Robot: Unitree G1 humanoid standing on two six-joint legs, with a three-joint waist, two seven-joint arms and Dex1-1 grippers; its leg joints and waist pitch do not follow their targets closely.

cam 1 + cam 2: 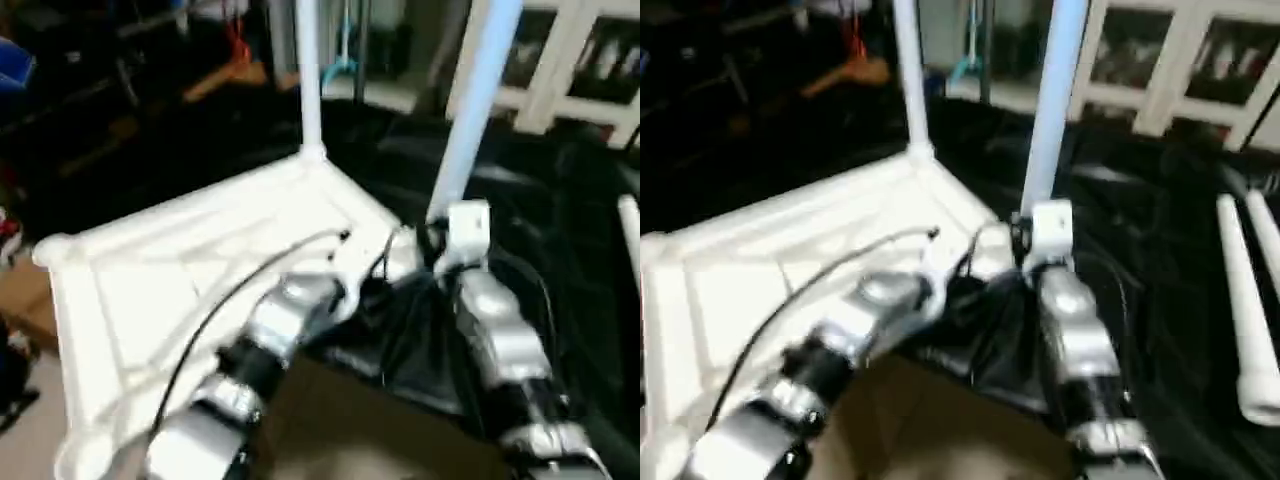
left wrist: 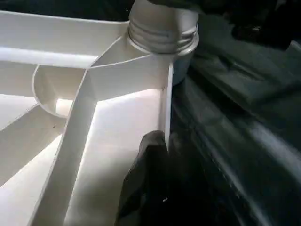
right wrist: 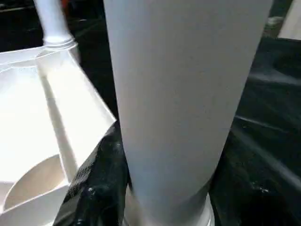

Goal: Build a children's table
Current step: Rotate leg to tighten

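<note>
The white table top (image 1: 180,270) lies ribbed underside up on black sheeting (image 1: 560,250), two legs (image 1: 470,110) standing in its corner sockets. The right gripper (image 3: 155,207) encircles the nearer leg; the left gripper (image 2: 146,188), closed, rests against the top's edge wall. Two spare legs (image 1: 1245,300) lie nearby.

Both upright white tubular legs (image 1: 308,80) (image 1: 472,110) run off the top edge, so we can't see their ends. The white ribbed square tabletop (image 1: 170,270) is cut off lower left, and the silver forearms hide part of its near edge.
</note>
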